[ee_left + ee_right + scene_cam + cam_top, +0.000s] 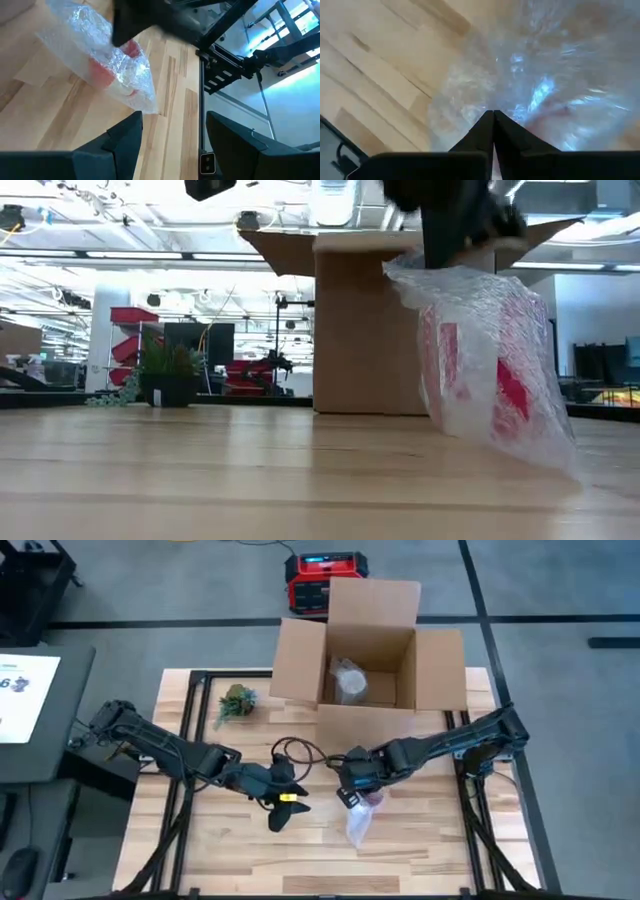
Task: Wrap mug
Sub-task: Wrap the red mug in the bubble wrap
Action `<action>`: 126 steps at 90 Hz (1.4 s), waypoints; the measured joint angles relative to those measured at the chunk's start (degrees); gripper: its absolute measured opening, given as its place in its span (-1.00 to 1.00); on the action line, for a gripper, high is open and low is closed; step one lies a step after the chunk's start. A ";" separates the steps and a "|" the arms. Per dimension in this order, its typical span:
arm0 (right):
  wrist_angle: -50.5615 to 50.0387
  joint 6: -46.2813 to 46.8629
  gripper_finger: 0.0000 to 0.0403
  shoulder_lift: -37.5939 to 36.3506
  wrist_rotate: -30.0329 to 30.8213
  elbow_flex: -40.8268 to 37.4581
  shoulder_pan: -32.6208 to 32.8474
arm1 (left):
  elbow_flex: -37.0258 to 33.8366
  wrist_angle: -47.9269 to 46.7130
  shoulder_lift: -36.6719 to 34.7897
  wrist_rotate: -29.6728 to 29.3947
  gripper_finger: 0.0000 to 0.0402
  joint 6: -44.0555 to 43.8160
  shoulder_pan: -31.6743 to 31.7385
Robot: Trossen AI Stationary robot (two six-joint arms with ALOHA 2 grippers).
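The wooden table (420, 850) fills the lower half of the high view. At its upper edge, in the upper centre of the frame, stands an open cardboard box (368, 650) with its flaps spread; inside it lies one clear bubble-wrapped bundle (349, 683). What is in that bundle I cannot tell.

The mug (372, 798), red and white, is inside a bag of bubble wrap (358, 825) at the centre of the high view, below the box. In the low view the wrap (490, 370) hangs at the right of the frame and its lower end touches the table.

The right gripper (352, 783) is clenched on the top of the bubble wrap, with its fingers pressed together. The left gripper (285, 802) is just left of the wrap, released, fingers apart, grasping nothing.

A small potted plant (235, 702) stands at the upper left of the table.
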 joint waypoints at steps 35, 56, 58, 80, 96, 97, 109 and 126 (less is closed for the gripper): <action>16.35 6.95 -1.00 -0.24 -4.71 -15.67 2.80 | 0.00 0.23 0.00 0.00 0.00 0.00 -0.01; 7.06 3.20 -1.00 -0.15 -8.64 -2.79 4.30 | 0.00 0.22 0.00 0.00 0.00 -0.07 -0.02; 5.73 2.76 -1.00 -0.15 -8.74 -1.38 4.54 | 0.00 0.22 0.00 0.00 0.00 -0.09 -0.02; -8.74 2.02 -1.00 -0.22 3.71 9.94 6.37 | 0.00 0.22 0.00 1.63 0.00 -0.12 -0.02; -10.09 2.00 -1.00 -0.16 11.01 8.91 4.72 | 0.00 -1.53 -0.86 7.10 0.00 -0.24 -0.43; -10.08 1.99 -1.00 -0.17 11.40 8.66 4.59 | 0.00 -1.79 -1.06 7.25 0.00 -0.33 -0.53; -8.18 1.50 -1.00 -0.17 10.52 4.95 2.60 | 0.00 -5.50 -3.37 7.06 0.00 -0.59 -1.25; 3.15 2.10 -1.00 -0.17 4.87 -3.45 4.03 | 0.00 -8.27 -5.03 4.31 0.00 -0.84 -1.16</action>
